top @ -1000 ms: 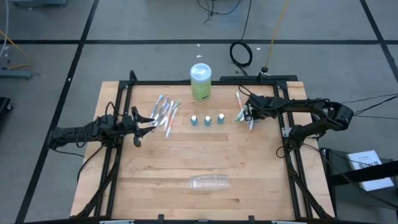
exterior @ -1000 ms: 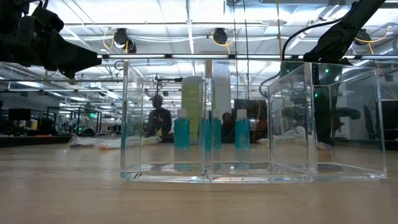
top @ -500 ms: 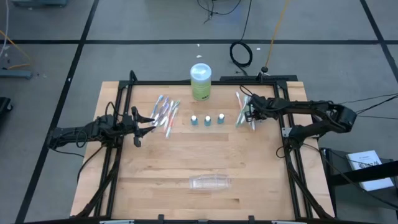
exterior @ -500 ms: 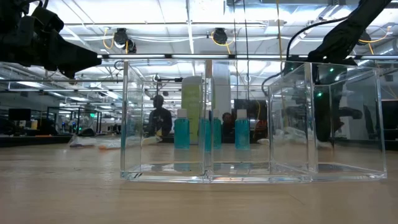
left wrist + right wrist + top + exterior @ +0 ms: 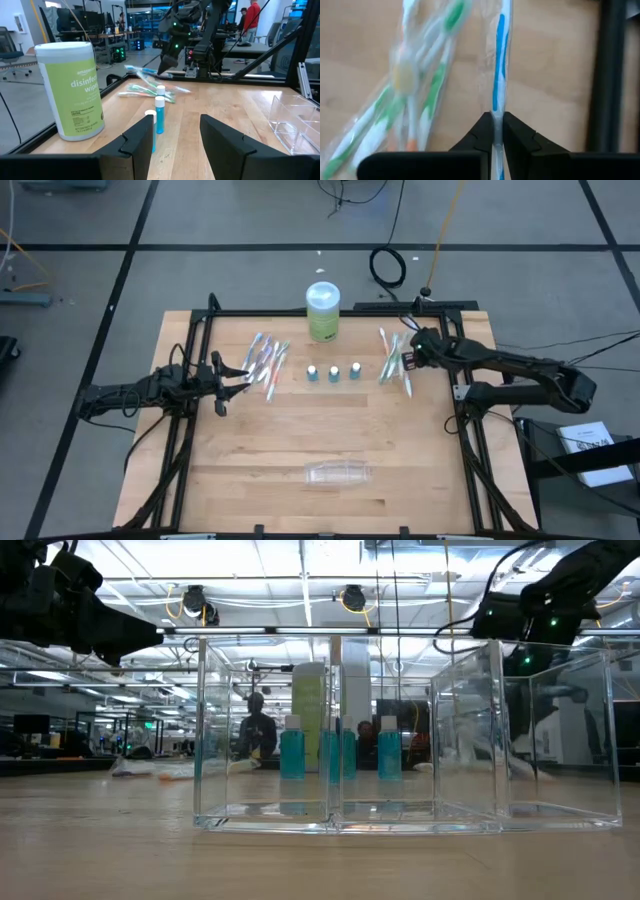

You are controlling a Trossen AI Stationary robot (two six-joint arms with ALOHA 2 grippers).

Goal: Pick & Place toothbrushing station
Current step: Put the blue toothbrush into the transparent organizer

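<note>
My right gripper (image 5: 408, 362) (image 5: 496, 131) is above the right-hand heap of wrapped toothbrushes (image 5: 388, 356) (image 5: 422, 95), shut on a blue-and-white one (image 5: 498, 65). A second heap of toothbrushes (image 5: 266, 361) lies on the table left of centre. Three small blue tubes (image 5: 333, 372) (image 5: 159, 113) stand upright in a row mid-table. A clear plastic container (image 5: 338, 473) (image 5: 400, 740) rests near the front edge. My left gripper (image 5: 238, 370) (image 5: 175, 145) waits open and level beside the left heap, touching nothing. My right gripper pinches the wrapped blue-and-white toothbrush near its middle (image 5: 495, 120) between its two fingertips (image 5: 483, 131). The fingers come slanting down from the table's right side, and the brush lies crosswise to them, sticking out on both sides. In the left wrist view the brush (image 5: 142, 71) is raised above the heap.
A green and white canister of wipes (image 5: 322, 311) (image 5: 75, 90) stands at the far edge behind the tubes. Black frame rails (image 5: 460, 430) run along both sides of the wooden table. Bare wood lies between the tubes and the clear container.
My right gripper has risen from the right-hand heap.
</note>
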